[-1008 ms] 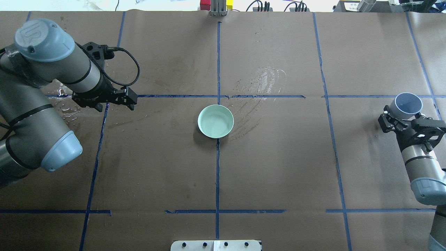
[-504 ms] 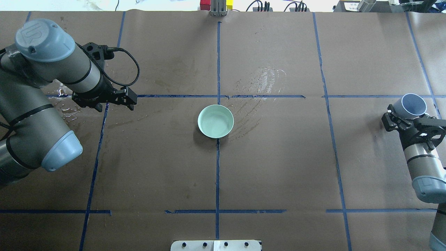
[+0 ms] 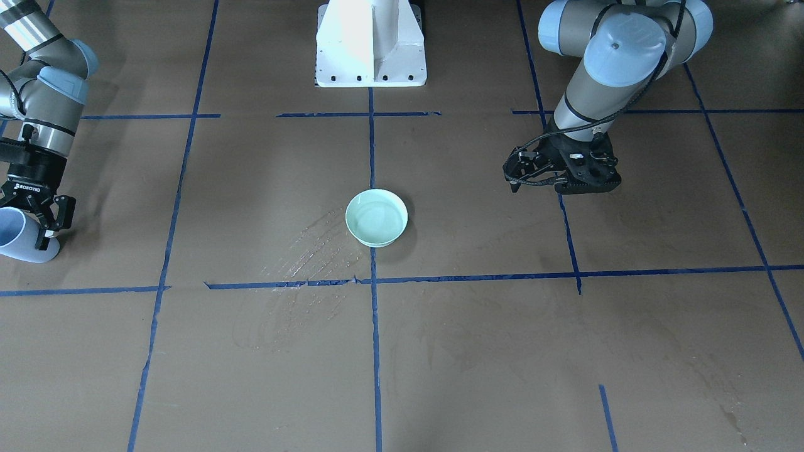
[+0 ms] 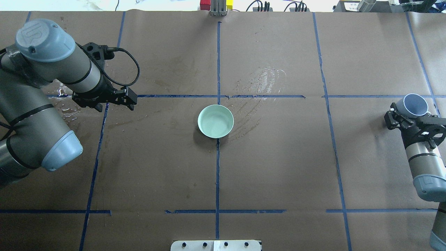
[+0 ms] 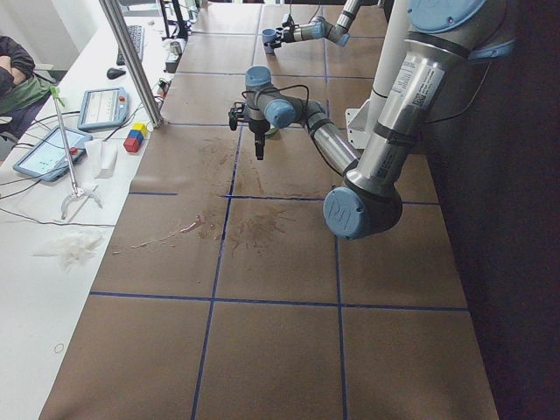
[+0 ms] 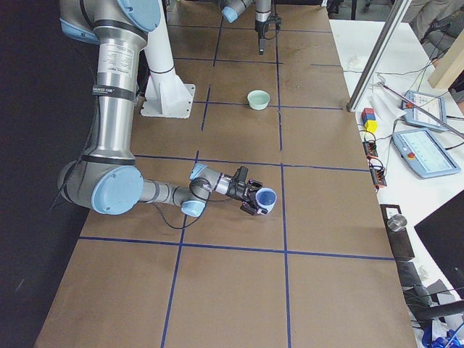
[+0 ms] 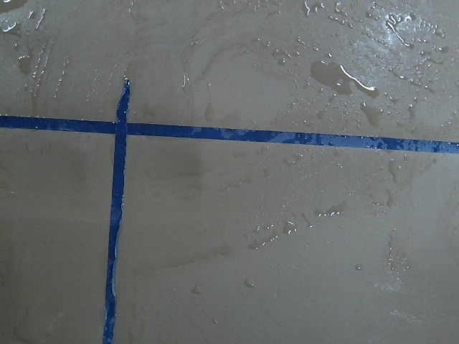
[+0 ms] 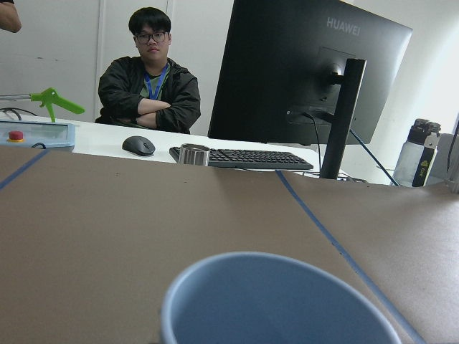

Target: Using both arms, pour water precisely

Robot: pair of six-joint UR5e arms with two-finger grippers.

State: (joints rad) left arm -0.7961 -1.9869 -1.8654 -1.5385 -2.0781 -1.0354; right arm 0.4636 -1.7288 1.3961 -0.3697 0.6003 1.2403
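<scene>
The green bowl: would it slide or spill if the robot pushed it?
The bowl would probably slide, since wet streaks mark the paper beside it. It is low and wide, so it likely would not tip. It looks empty, so nothing would slosh out if shoved fast.

Matt brown paper cover point(image 4: 278, 157) (wet-streaked), glossy green bowl point(image 3: 377, 241).

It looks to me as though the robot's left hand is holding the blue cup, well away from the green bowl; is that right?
Not quite: the right hand is open around the blue cup, about to grip it, as the overhead view shows. The left hand holds nothing. The cup is indeed well away from the green bowl.
</scene>
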